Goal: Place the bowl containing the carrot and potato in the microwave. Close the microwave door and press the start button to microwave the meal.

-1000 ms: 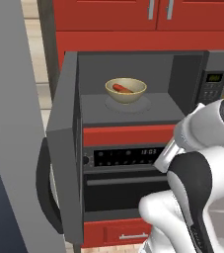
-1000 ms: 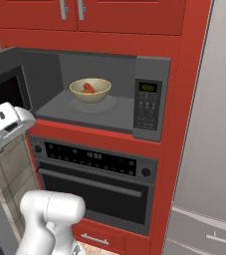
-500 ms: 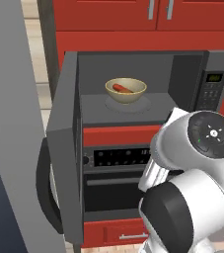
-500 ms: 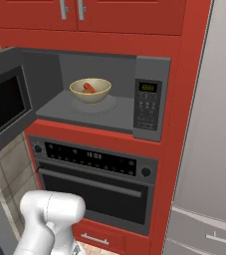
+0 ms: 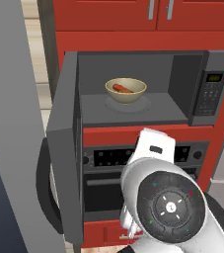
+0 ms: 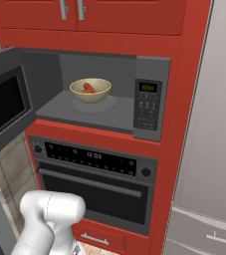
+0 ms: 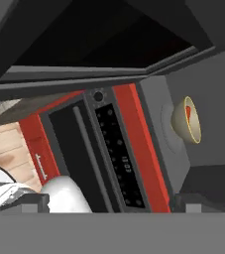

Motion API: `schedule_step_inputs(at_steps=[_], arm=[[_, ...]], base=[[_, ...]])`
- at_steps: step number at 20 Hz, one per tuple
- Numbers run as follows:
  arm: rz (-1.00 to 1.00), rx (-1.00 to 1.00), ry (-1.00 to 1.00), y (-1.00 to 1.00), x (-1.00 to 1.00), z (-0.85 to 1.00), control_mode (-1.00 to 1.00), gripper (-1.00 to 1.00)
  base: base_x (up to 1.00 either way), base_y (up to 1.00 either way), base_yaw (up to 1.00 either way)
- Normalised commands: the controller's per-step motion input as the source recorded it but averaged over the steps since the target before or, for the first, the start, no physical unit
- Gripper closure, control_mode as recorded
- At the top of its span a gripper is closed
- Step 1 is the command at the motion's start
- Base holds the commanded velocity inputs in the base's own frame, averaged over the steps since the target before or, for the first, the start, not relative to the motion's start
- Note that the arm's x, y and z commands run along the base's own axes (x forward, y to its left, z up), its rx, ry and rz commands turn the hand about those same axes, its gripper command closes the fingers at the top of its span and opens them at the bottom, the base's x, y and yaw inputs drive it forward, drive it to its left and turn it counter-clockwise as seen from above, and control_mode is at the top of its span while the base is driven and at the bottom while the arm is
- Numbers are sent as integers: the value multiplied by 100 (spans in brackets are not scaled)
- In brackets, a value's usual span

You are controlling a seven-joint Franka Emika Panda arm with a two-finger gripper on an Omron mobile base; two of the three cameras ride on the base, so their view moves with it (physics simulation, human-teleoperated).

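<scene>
bowl (image 6: 90, 91): sitting inside microwave (image 6: 104, 94), carrot (image 6: 88, 88) showing
gripper (image 7: 109, 206): hanging wide, empty
step: closing microwave door (image 5: 65, 148) (swung left)

Olive-yellow bowl (image 5: 126, 90), orange-red carrot (image 5: 122, 89), grey microwave (image 6: 152, 102), red cabinetry (image 6: 184, 74), possibly green keypad display (image 6: 148, 87)

Home kitchen, rendered. Tall red cabinet column (image 6: 184, 99) with built-in grey microwave (image 6: 152, 102), keypad and green display at right, door (image 5: 66, 148) swung open. Bowl (image 6: 90, 90) of food on microwave floor. Below it black wall oven (image 6: 97, 184) with bar handle, knobs and clock panel. Red cupboard doors (image 5: 133, 15) with metal handles above. Red drawer (image 6: 97, 238) under oven. Grey fridge (image 6: 209, 149) just right of column. Beige tiled wall (image 6: 10, 174) at left.
</scene>
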Motion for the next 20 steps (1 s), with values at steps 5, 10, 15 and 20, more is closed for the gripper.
schedule_step_inputs(at_steps=[5,10,15,20], arm=[[4,-15,-11,50,-31,0,-100,-100],[3,-12,-19,46,-23,-7,-100,-100],[2,-14,-22,49,-18,-21,-100,-100],[1,-15,-21,59,-4,-25,-100,-100]], base=[[0,0,0],[0,0,0],[0,0,0],[0,0,0]])
